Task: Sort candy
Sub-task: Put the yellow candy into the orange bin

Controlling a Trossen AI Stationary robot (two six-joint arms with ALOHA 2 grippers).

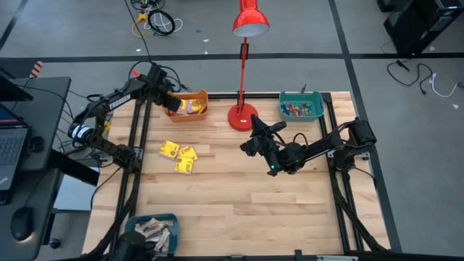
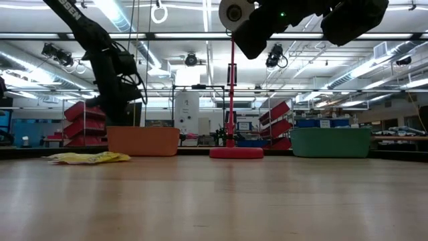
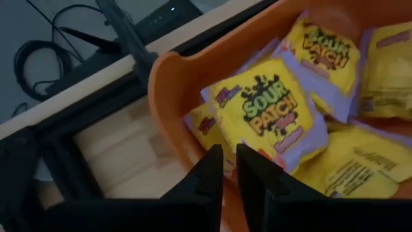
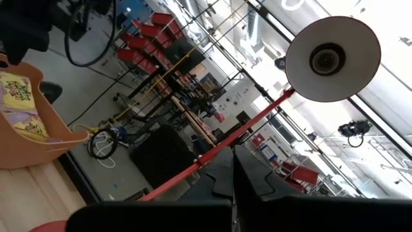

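My left gripper (image 3: 229,169) hangs over the edge of the orange bin (image 1: 197,96) at the far side of the wooden table (image 1: 239,203). Its two dark, pointy fingers (image 3: 207,169) stand a tiny bit apart with only a thin gap between them, and they are pinching nothing. Right past their tips lie soft, crinkly yellow packets (image 3: 267,116) with dark letters and pale purple edges, piled up inside the smooth, round-walled bin. More yellow square packets (image 1: 179,156) lie flat on the table planks, in a little heap near the bin. My right gripper (image 1: 250,147) floats above the middle of the table, close to the red lamp (image 1: 243,109) with its round base, thin pole and shiny bell-shaped shade. Its fingers are pressed together and hold nothing. A teal bin (image 1: 301,106) sits at the far right and holds tiny red and blue pieces (image 1: 299,109). A blue bin (image 1: 154,230) at the near left corner holds pale beige bars (image 1: 156,232).
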